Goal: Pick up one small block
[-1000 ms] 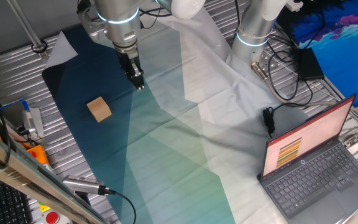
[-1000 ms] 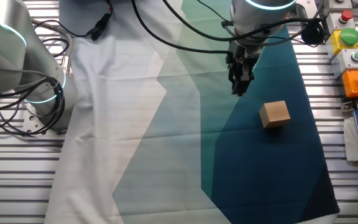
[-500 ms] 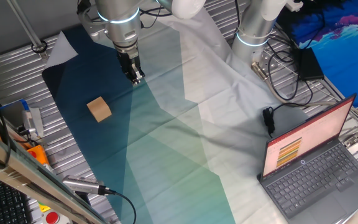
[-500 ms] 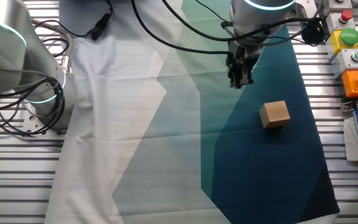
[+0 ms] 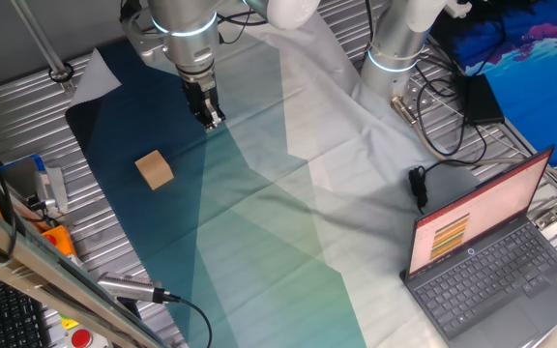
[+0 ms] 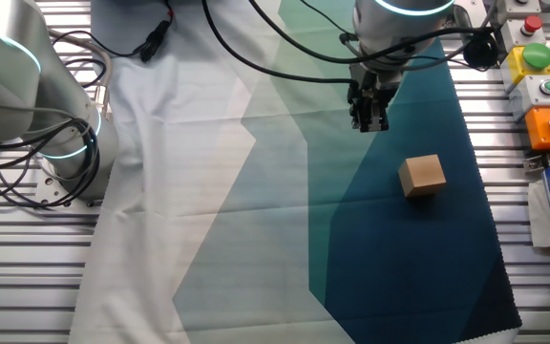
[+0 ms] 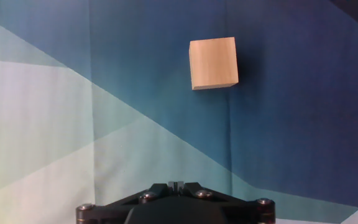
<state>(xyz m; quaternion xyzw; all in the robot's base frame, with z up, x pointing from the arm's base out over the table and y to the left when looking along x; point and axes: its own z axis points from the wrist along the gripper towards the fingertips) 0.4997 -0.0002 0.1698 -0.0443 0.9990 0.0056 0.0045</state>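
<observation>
The small block (image 5: 154, 170) is a plain light-tan wooden cube lying on the dark blue part of the cloth; it also shows in the other fixed view (image 6: 421, 176) and in the hand view (image 7: 213, 63). My gripper (image 5: 213, 122) hangs above the cloth, up and to the right of the block, apart from it; in the other fixed view (image 6: 370, 122) it is up and left of the block. Its fingers are together and hold nothing. In the hand view only the closed fingertips (image 7: 175, 184) show at the bottom edge, with the block well ahead.
A blue, green and white cloth (image 5: 259, 203) covers the metal table. An open laptop (image 5: 491, 251) stands at the right. A second arm's base (image 5: 395, 48) and cables sit at the back. Button boxes (image 6: 542, 86) line the edge beside the block.
The gripper has risen a little above the cloth, still shut. The block has not moved.
</observation>
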